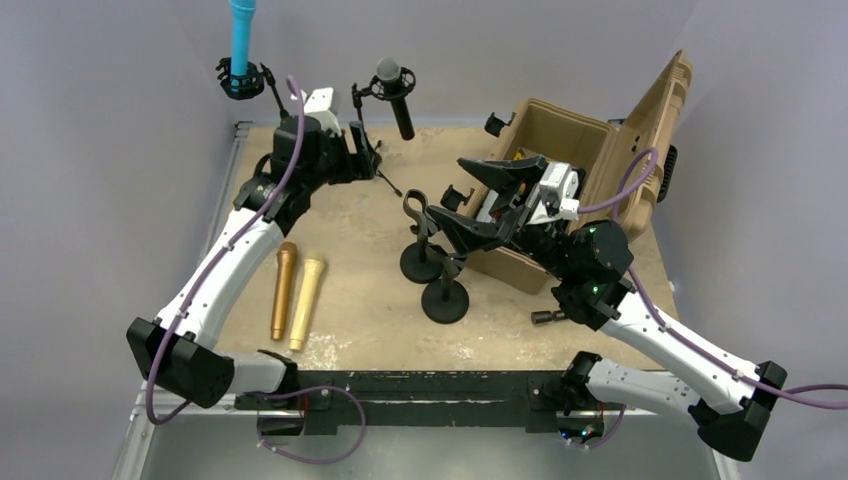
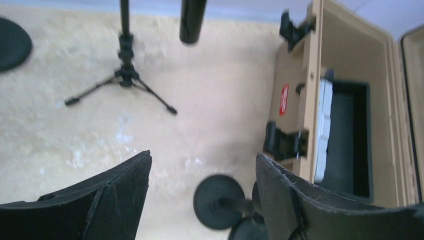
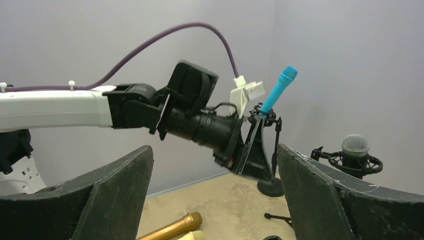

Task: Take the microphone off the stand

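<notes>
A black microphone (image 1: 397, 97) with a grey mesh head sits tilted in a shock mount on a tripod stand (image 1: 372, 140) at the back middle. A blue microphone (image 1: 241, 40) stands in another mount at the back left. My left gripper (image 1: 366, 150) is open and empty beside the tripod stand, below the black microphone. In the left wrist view my left gripper (image 2: 202, 162) is open, with the microphone's lower end (image 2: 191, 20) and the tripod (image 2: 125, 75) beyond it. My right gripper (image 1: 470, 205) is open and empty above two bare round-base stands. In its own view my right gripper (image 3: 215, 155) faces the left arm, the blue microphone (image 3: 279, 90) and the black microphone (image 3: 355, 146).
Two gold microphones (image 1: 283, 290) (image 1: 308, 300) lie side by side on the table's left. Two bare stands with round bases (image 1: 421, 262) (image 1: 445, 300) stand mid-table. An open tan case (image 1: 580, 140) sits at the back right, right behind my right arm.
</notes>
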